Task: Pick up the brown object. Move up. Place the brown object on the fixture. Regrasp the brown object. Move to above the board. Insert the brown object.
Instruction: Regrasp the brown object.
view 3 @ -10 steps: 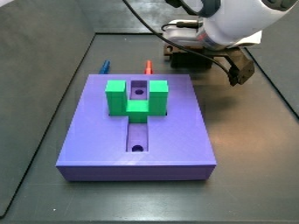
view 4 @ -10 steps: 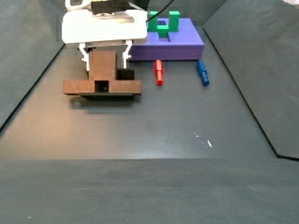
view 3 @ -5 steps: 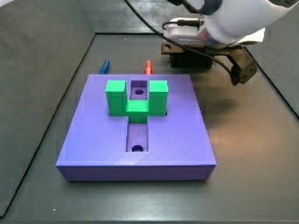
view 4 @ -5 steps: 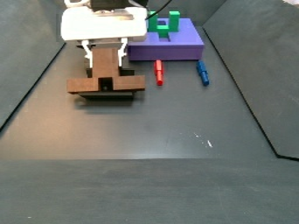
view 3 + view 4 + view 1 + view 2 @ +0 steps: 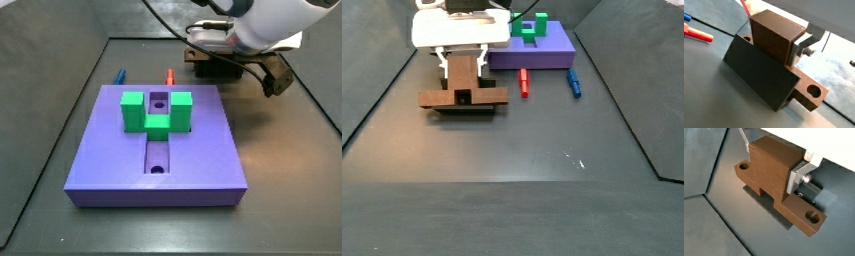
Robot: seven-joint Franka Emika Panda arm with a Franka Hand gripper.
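I see the gripper [image 5: 464,68] low over the fixture [image 5: 464,107], near the left wall of the dark work floor [image 5: 543,150] in a side view. Its silver fingers [image 5: 799,177] are clamped on the raised middle block of the brown object [image 5: 774,165]. That brown object sits across the top of the fixture [image 5: 759,70], its two flat ends sticking out past the fixture's sides, each end with a round hole. In both wrist views only one finger shows clearly; the other is hidden behind the block.

The board [image 5: 158,150] lies close to the fixture, toward the far end of the floor in one side view [image 5: 543,52]. The green U-shaped block [image 5: 155,112] stands on it, straddling the central groove. A red peg [image 5: 524,87] and a blue peg [image 5: 573,82] lie on the floor just beside the board's edge. The red peg is near the fixture.

The floor toward the near edge is open. In the side view from the board's end, the gripper [image 5: 234,62] and the arm's white body cover part of the fixture and the brown object, so I cannot judge their contact there.
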